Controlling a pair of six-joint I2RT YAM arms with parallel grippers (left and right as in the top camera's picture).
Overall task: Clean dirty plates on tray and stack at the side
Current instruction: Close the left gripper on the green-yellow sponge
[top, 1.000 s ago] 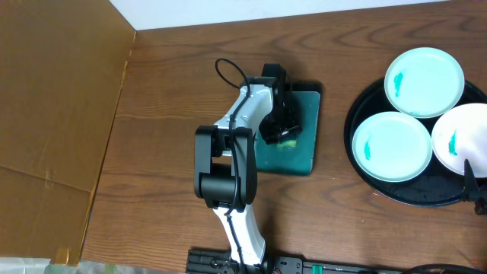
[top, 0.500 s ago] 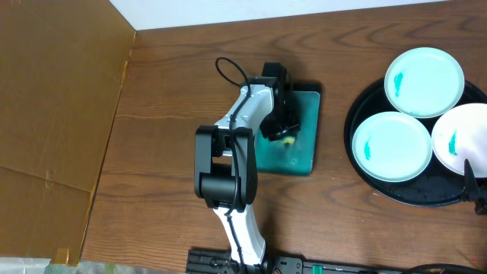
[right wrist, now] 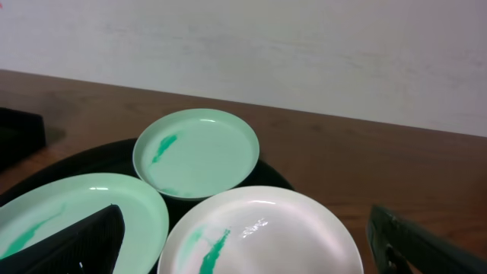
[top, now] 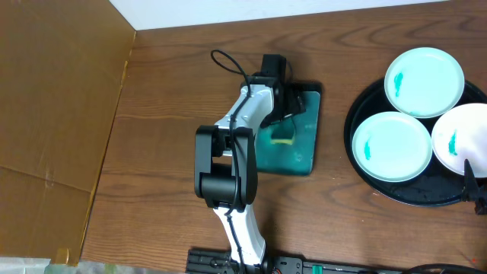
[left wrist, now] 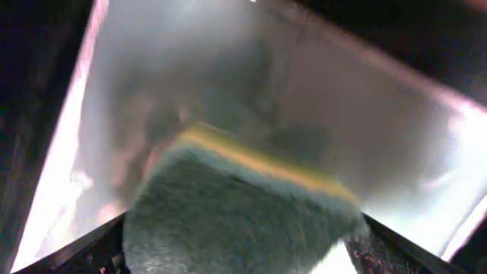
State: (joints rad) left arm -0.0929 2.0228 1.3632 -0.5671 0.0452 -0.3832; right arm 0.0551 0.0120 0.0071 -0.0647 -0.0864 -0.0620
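l pincer [top: 291, 105] holding sponge, frame centre, over small tray [top: 306, 158]. r pincer [right wrist: 247, 242] wide open, empty. 3 plates [top: 392, 146] on tray [top: 396, 195], right edge.

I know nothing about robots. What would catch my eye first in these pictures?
Probably the three pale plates, each streaked with teal, crowded on a glossy black tray at the table's right edge. Next comes the black-and-white left arm in mid-table, reaching over a small rectangular tray in which it holds a yellow-and-green sponge.
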